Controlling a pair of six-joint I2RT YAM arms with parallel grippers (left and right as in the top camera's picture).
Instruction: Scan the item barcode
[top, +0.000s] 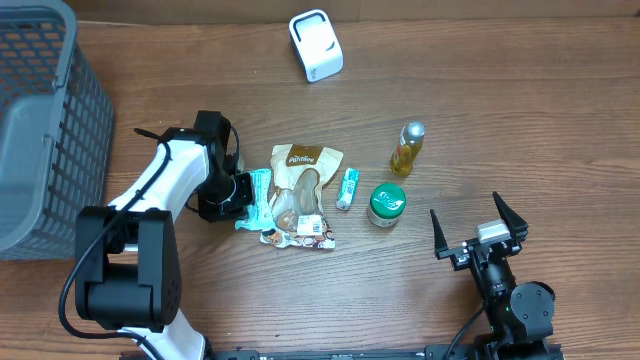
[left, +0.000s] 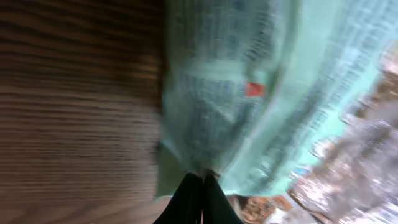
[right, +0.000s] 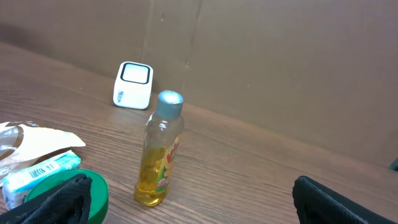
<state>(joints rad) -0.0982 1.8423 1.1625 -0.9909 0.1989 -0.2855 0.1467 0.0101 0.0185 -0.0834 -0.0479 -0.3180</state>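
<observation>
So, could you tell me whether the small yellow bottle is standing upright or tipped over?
Upright: the right wrist view shows the yellow bottle standing on its base, silver cap uppermost.

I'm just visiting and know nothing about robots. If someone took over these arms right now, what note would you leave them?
Left gripper: jaws shut on the edge of the teal packet, which lies on the table beside the snack pouch.
Right gripper: jaws open, holding nothing, apart from the items.
White scanner: standing at the far side.
Done: packet pinched.
Left: lift it and show its barcode to the scanner.
</observation>
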